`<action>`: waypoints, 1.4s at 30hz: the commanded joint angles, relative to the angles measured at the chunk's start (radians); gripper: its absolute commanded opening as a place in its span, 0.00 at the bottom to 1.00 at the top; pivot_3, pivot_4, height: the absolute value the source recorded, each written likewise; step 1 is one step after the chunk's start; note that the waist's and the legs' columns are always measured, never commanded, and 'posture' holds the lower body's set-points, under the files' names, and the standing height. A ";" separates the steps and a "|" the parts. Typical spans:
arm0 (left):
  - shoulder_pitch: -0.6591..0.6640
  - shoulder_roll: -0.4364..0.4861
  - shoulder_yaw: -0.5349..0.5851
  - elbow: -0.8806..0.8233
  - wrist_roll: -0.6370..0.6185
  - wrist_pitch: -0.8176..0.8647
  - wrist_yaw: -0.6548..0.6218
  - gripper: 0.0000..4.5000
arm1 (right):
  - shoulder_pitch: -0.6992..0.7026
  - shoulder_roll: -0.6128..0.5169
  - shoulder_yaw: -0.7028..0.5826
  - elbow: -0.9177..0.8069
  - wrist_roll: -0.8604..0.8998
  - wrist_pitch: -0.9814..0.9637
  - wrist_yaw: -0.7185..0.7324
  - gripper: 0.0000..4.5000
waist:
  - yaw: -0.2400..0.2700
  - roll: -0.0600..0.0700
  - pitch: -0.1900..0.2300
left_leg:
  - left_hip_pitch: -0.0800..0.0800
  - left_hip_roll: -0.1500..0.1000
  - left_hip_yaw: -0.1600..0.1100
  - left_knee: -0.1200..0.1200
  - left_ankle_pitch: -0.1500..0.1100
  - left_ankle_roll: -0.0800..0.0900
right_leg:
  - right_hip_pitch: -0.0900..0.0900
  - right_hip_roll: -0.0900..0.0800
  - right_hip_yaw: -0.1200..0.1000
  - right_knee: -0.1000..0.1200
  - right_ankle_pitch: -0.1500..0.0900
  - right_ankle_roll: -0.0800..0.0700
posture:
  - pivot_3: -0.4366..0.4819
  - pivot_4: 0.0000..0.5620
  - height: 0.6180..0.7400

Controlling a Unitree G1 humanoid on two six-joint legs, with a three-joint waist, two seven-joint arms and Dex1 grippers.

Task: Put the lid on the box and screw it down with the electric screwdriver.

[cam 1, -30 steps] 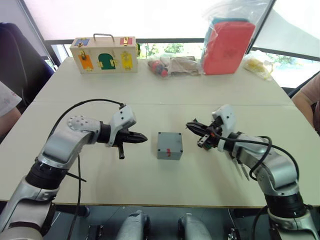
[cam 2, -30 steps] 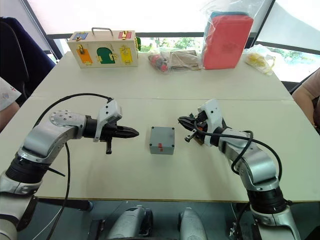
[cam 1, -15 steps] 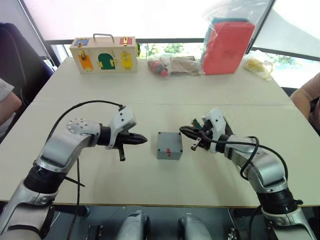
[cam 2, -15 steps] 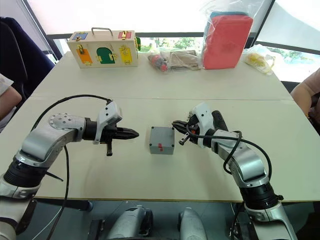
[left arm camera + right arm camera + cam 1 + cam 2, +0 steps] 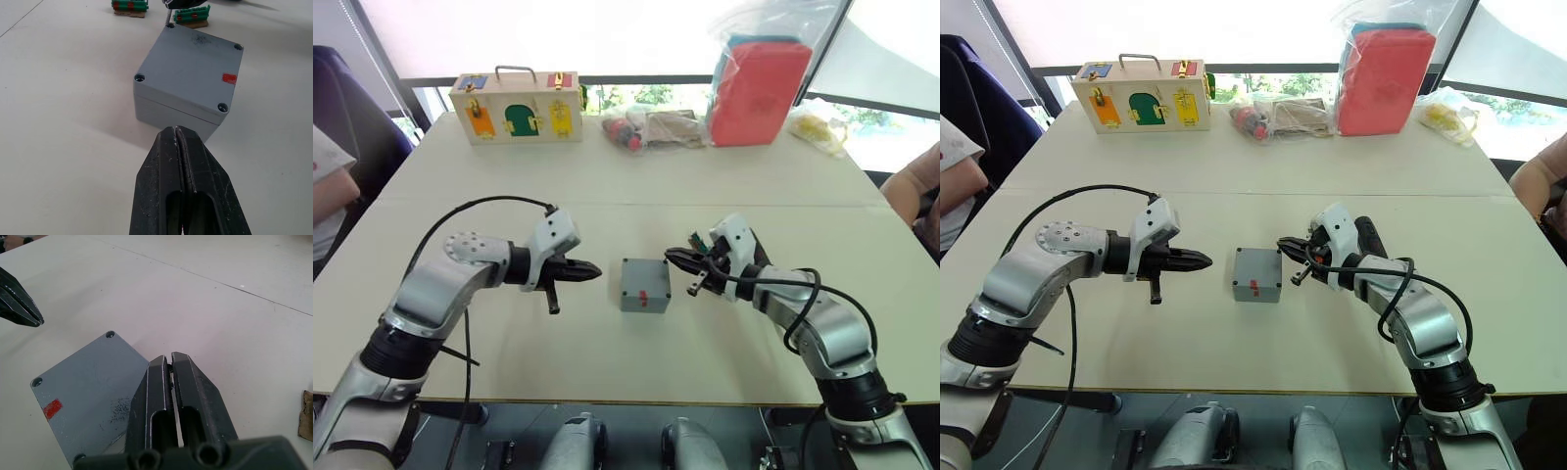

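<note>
Box [image 5: 645,285] sits mid-table w/ the lid [image 5: 191,72] already on top, red mark on it. Left gripper [image 5: 592,271] is at the box's 9 o'clock, just beside it but not touching, fingers [image 5: 188,166] clenched together on nothing. Right gripper [image 5: 674,258] is at about 2 o'clock, right by the box's far corner, fingers pinched around a thin metal piece, its tip pointing down at the lid's corner screw hole.
</note>
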 commanded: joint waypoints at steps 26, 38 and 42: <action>-0.025 0.003 0.021 -0.048 -0.018 0.028 0.012 0.00 | -0.013 0.007 0.015 -0.005 -0.020 -0.007 -0.001 0.01 | 0.000 0.000 0.000 | 0.000 0.000 0.000 0.000 0.000 0.000 | 0.000 -0.001 0.000 0.000 0.000 0.000 | 0.48 0.27 1.00; -0.050 -0.003 0.064 -0.104 -0.093 0.095 0.027 0.00 | -0.023 -0.016 -0.008 -0.017 -0.007 0.018 0.025 0.69 | 0.002 0.000 0.000 | 0.000 0.000 0.000 0.000 0.000 0.000 | 0.000 -0.001 0.000 0.000 0.000 0.000 | 0.48 0.27 1.00; -0.064 -0.026 0.073 -0.088 -0.099 0.077 0.040 0.00 | -0.041 -0.031 -0.079 -0.048 0.044 0.089 0.012 1.00 | 0.001 0.000 0.000 | 0.000 0.000 0.000 0.000 0.000 0.000 | 0.000 -0.001 0.000 0.000 0.000 0.000 | 0.48 0.27 1.00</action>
